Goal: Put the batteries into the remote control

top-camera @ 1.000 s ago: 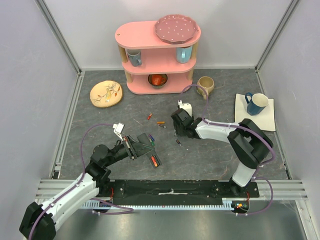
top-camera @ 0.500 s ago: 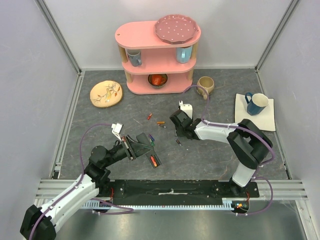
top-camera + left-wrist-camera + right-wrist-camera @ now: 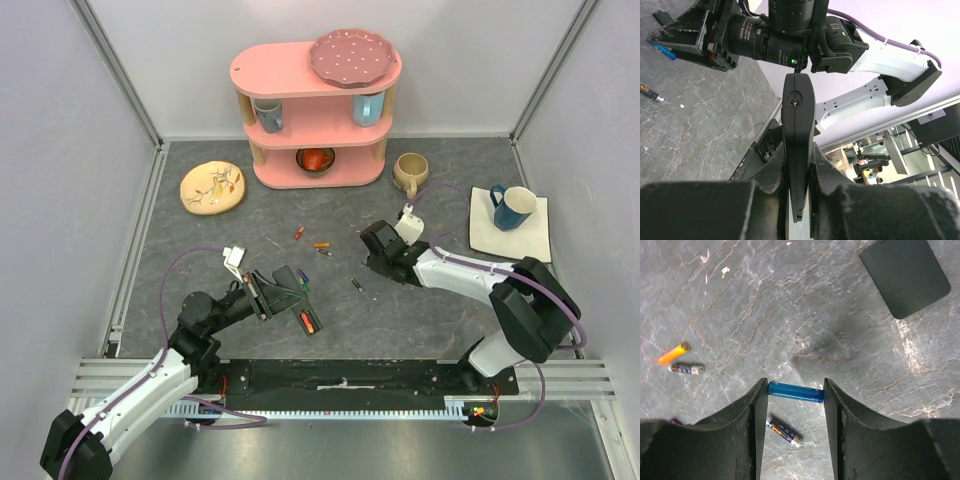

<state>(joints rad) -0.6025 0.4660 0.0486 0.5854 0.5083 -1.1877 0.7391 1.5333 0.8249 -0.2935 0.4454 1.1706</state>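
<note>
We find the left gripper [image 3: 797,172] closed on the slim black plastic remote control [image 3: 798,115]. Its fingers [image 3: 771,175] clamp the middle of the bar, and its ends project on both sides of them over the grey marbled surface [image 3: 695,125]. The right gripper [image 3: 795,386] grips a blue cylindrical battery [image 3: 796,392] end to end between its fingers [image 3: 756,415]. On the surface below lie an orange battery [image 3: 673,353], a dark battery [image 3: 686,369] just beside it, and a second dark battery [image 3: 784,430].
</note>
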